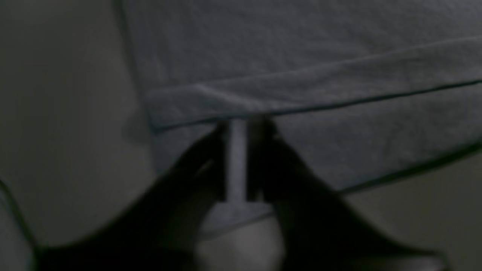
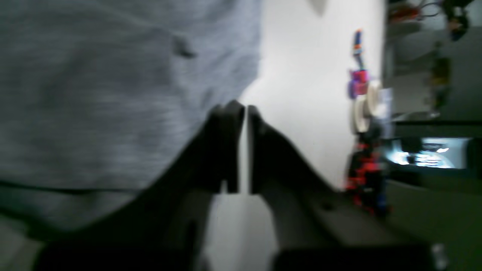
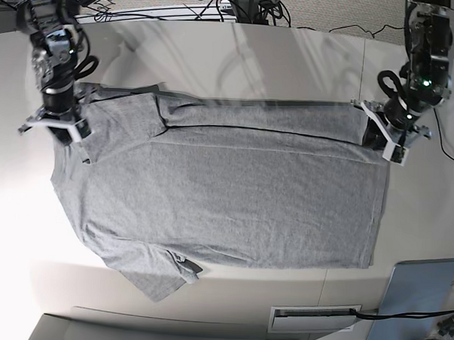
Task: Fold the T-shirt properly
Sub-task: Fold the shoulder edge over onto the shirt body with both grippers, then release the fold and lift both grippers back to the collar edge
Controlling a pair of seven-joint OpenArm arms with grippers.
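Black and close to the lens, the left pincer (image 1: 241, 124) has its jaws drawn nearly together with a strip of grey cloth visible between them, but it is empty, hovering above the folded hem corner of the large heather-grey cotton T-shirt (image 3: 226, 192). From where the room is seen whole, that pincer sits at the shirt's far hem corner, where the top edge has already been turned over into a long narrow band. The right pincer (image 2: 243, 109) also has its jaws almost shut, a thin bright slit between them; whether any cloth is caught there I cannot tell, though it hovers at the shoulder end of the same folded band, right by the sleeve. Outward from both, the shirt lies spread flat on the pale white table (image 3: 217, 57), plain side up, the near sleeve crumpled at the lower edge. A pale blue flat panel (image 3: 418, 291) rests well apart at the table's corner.

My reading is that the first lengthwise fold is in hand. The next move calls for both arms to close on the top edge and then open again, staying there.
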